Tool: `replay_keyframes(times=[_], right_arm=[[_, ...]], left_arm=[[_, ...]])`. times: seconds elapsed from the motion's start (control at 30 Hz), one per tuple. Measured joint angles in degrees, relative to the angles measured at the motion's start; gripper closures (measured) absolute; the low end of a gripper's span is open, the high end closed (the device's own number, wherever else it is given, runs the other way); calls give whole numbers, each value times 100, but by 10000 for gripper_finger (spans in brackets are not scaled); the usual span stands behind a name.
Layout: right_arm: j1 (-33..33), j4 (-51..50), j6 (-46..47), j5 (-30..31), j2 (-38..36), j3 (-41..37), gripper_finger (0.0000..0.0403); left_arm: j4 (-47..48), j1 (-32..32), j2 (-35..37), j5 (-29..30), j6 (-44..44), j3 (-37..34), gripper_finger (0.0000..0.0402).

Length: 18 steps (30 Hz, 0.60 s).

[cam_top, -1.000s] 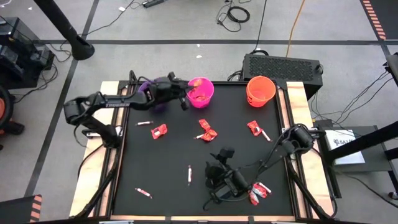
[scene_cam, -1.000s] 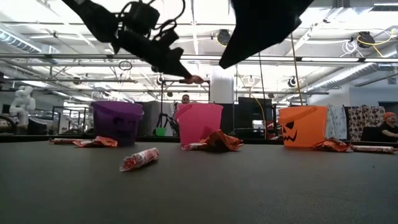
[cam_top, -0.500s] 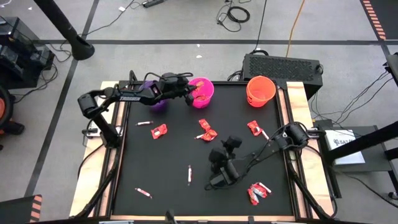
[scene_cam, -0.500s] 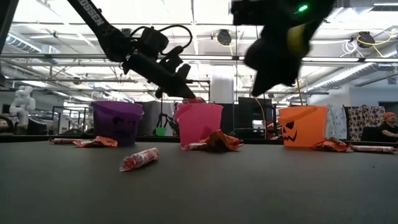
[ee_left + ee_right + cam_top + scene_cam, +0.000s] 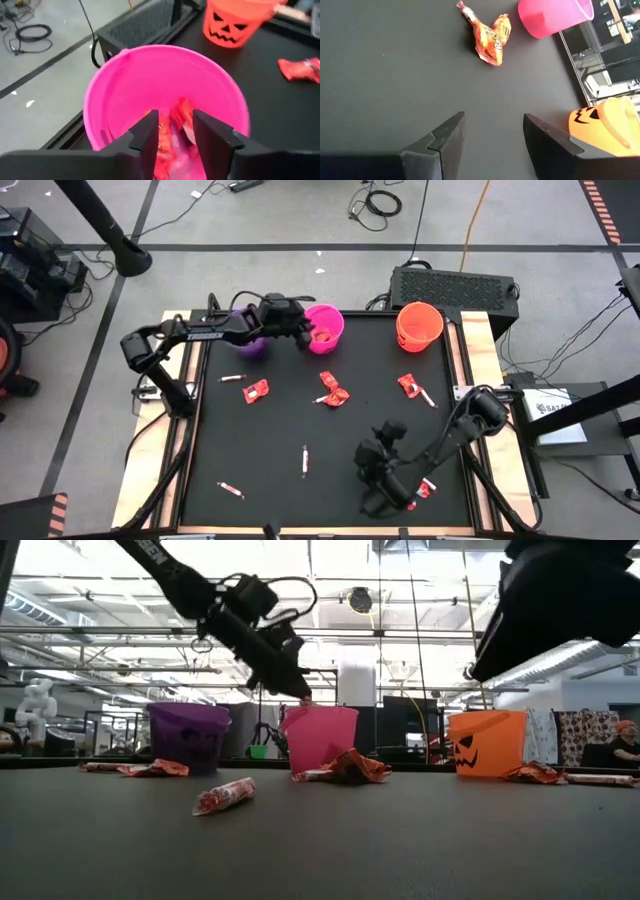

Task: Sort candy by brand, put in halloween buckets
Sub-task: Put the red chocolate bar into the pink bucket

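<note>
My left gripper (image 5: 304, 336) hangs open over the magenta pink bucket (image 5: 326, 327), its fingers (image 5: 148, 134) just above the near left rim, empty. Red-orange candy (image 5: 181, 116) lies inside that bucket. The purple bucket (image 5: 244, 343) is half hidden under the left arm; the orange bucket (image 5: 419, 325) stands farther right. My right gripper (image 5: 376, 472) hovers open above the table's near middle, touching nothing. Loose candy lies flat on the table: red-orange wrappers (image 5: 332, 390), (image 5: 256, 390), (image 5: 410, 387), one (image 5: 426, 487) beside the right arm, and pale sticks (image 5: 305, 461), (image 5: 231, 490).
All three buckets stand in a row along the black table's far edge (image 5: 370, 315). A red-orange wrapper (image 5: 492, 34) lies ahead of the right gripper, with bare mat between. A black box (image 5: 452, 285) sits behind the table. Wooden side rails (image 5: 478, 350) border the mat.
My left gripper has come down to the pink bucket's rim. My right gripper swung toward the far edge, then back toward the near right, by the candy there.
</note>
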<state>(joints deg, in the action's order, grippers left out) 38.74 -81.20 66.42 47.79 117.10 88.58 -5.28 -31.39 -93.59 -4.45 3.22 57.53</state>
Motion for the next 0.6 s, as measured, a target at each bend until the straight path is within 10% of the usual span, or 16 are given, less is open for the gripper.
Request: replay_keyframes(times=[0.4,0.6], right_arm=[[521,-58,40,-20,-2,1,211],[536,17,46,-11,-2,0,211]], left_arm=[[2438,1600,840,-279,-1066,383,268],[1788,2885,704,-93,-1296,-172,268]])
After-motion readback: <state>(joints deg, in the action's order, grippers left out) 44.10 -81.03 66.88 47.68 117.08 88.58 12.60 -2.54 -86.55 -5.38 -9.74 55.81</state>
